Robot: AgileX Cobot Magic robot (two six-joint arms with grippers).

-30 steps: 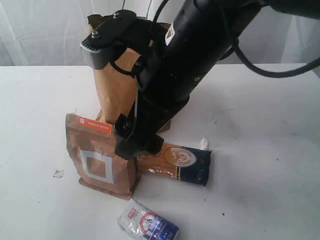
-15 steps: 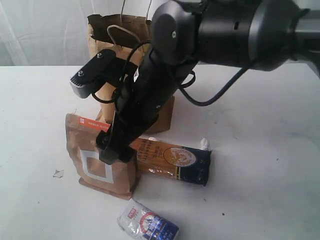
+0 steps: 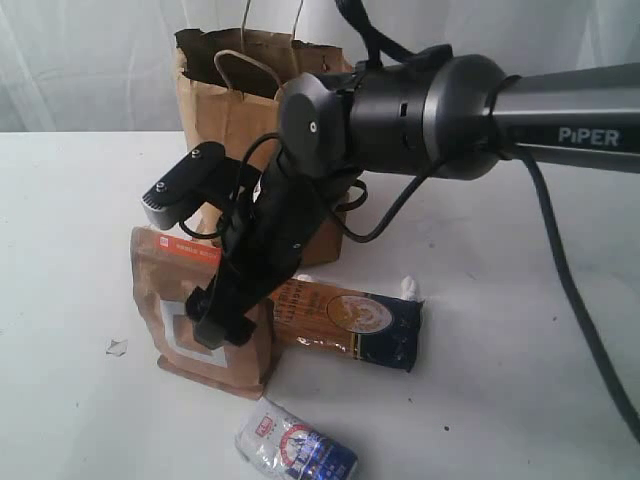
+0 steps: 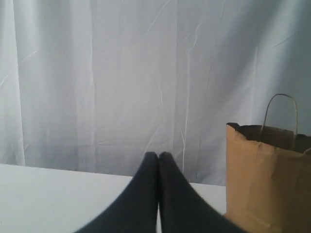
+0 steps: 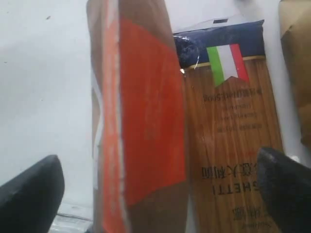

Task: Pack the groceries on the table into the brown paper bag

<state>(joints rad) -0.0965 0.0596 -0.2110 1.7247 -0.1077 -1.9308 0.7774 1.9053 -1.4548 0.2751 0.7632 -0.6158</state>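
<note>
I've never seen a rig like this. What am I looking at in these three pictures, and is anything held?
This is a two-armed robot; each arm ends in a two-fingered gripper with a camera at its wrist. The wide picture comes from a separate camera: the right arm reaches over a white table, its right gripper open, one finger either side of an upright brown pouch. Beside it lies a spaghetti pack, nearer the camera a small white-blue packet, and behind stands a brown paper bag. The right wrist picture looks down on the pouch top. The left wrist picture shows the left gripper shut, facing a curtain. Nothing is held.
</note>
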